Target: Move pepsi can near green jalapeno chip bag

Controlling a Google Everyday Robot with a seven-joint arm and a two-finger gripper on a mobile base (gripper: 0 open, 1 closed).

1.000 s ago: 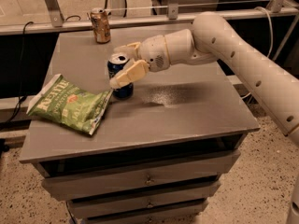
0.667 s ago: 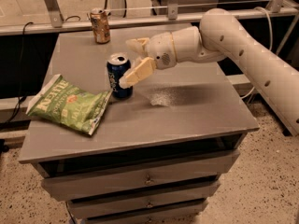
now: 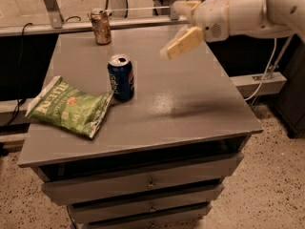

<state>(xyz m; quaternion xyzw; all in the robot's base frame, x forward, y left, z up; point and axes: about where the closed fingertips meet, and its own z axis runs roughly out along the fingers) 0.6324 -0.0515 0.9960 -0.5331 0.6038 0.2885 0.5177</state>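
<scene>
Two cans upright on worktop (image 3: 190, 99): pepsi can (image 3: 120, 78) left of centre, just beside chip bag (image 3: 71, 107) by left edge; brown can (image 3: 100, 26) nr back-left corner. Gripper (image 3: 172, 30) above back-right area, fingers spread, holding nothing.

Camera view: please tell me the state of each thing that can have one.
green jalapeno chip bag: lying flat on the table.
pepsi can: upright, free, beside the bag.
orange-brown can: upright at the table's back edge.
pincer: open, empty, raised above the table.
drawers: shut.

Pepsi can (image 3: 120, 78) upright just beside green jalapeno chip bag (image 3: 71, 107); claw (image 3: 173, 30) aloft, well apart.
</scene>
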